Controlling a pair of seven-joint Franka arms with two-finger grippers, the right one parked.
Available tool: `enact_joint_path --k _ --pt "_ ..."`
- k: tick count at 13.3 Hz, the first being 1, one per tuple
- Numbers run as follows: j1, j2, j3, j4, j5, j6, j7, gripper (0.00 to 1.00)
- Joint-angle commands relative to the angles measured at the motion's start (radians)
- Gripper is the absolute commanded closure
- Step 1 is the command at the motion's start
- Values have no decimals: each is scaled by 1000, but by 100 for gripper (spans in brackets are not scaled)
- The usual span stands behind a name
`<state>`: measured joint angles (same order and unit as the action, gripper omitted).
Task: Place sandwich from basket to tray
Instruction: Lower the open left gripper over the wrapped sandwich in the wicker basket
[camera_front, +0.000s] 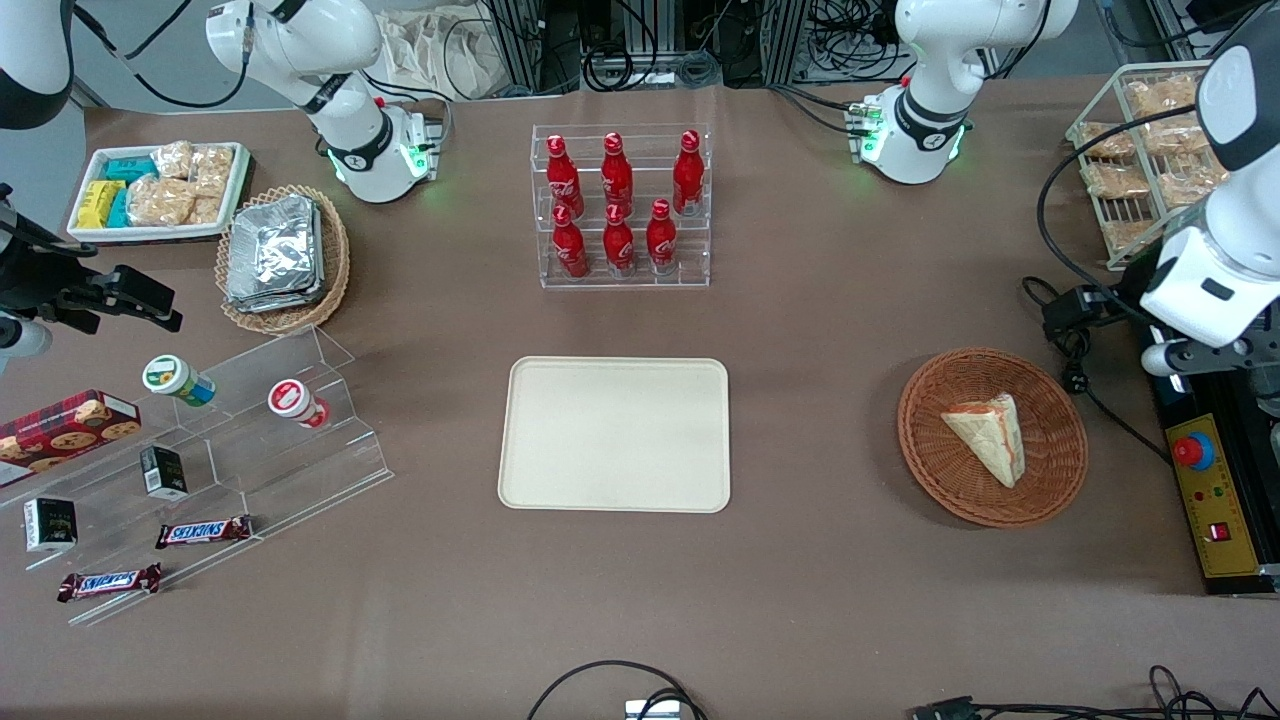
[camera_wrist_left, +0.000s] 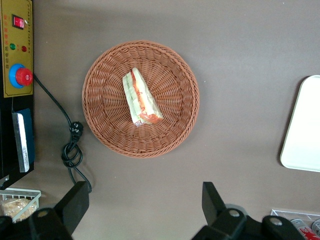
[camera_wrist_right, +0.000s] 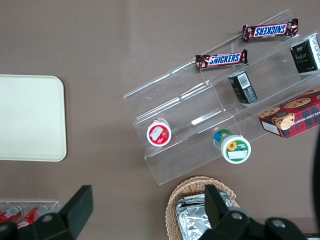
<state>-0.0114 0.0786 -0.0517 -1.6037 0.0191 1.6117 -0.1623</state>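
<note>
The sandwich (camera_front: 985, 437), a pale bread wedge with orange-red and green filling, lies in the round reddish-brown wicker basket (camera_front: 925, 450) toward the working arm's end of the table. In the left wrist view the sandwich (camera_wrist_left: 141, 97) lies near the middle of the basket (camera_wrist_left: 105, 100). The cream-beige tray (camera_front: 615, 435) lies flat and bare at the table's middle; its edge shows in the left wrist view (camera_wrist_left: 305, 130). My left gripper (camera_wrist_left: 144, 202) hangs open and empty high above the table, beside the basket and not over it. In the front view the gripper (camera_front: 1190, 355) is near the table's end.
A yellow control box with a red button (camera_front: 1210, 490) and a black cable with a plug (camera_front: 1075, 330) lie beside the basket. An acrylic rack of red bottles (camera_front: 620, 205) stands farther from the camera than the tray. A wire rack of snack packs (camera_front: 1140, 150) stands near the working arm.
</note>
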Motion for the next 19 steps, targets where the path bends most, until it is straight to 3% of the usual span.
enact_joint_path --k 1,7,11,15,19 --pt "4 38 -2 51 -4 -48 4 0" --pt "17 107 6 38 27 -30 -29 0" --pt "82 95 6 -169 5 238 -96 0" --pt "84 82 3 -361 8 495 -431 0" --pt "74 110 1 -517 12 765 -608 0"
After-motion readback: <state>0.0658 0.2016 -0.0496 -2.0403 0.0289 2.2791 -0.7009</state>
